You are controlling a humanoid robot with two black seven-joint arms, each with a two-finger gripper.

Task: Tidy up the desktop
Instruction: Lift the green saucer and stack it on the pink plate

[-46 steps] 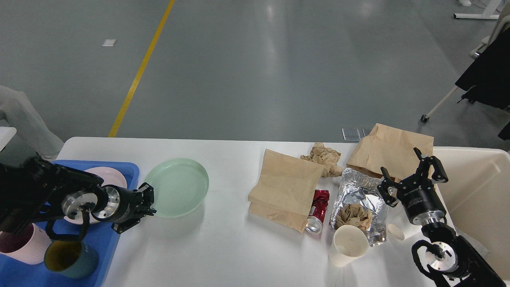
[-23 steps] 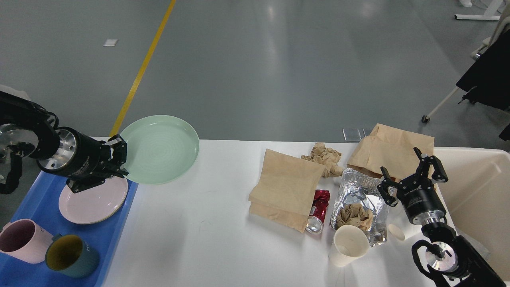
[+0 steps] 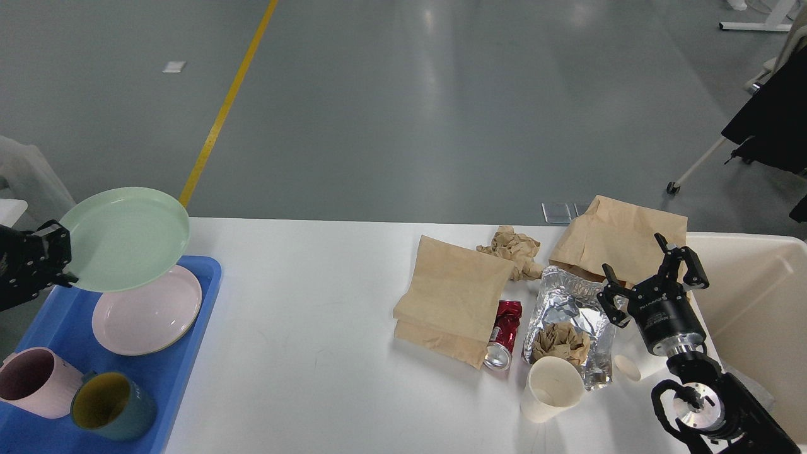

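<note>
The white desktop fills the lower view. My left gripper at the far left is shut on the rim of a pale green plate, held in the air above the blue tray and partly over a pink plate lying in it. My right gripper is open and empty, raised above the right side of the desktop by a foil tray. Litter lies right of centre: a flat brown paper bag, a crushed red can, a white paper cup and crumpled brown paper.
A pink mug and a teal mug with yellow inside stand in the tray's near end. A second brown bag lies at the back right. A cream bin stands beyond the desktop's right edge. A second white paper cup lies on its side by the foil.
My left gripper has lifted the green plate off the desktop and carried it left, to above the blue tray. The right arm has not moved.
</note>
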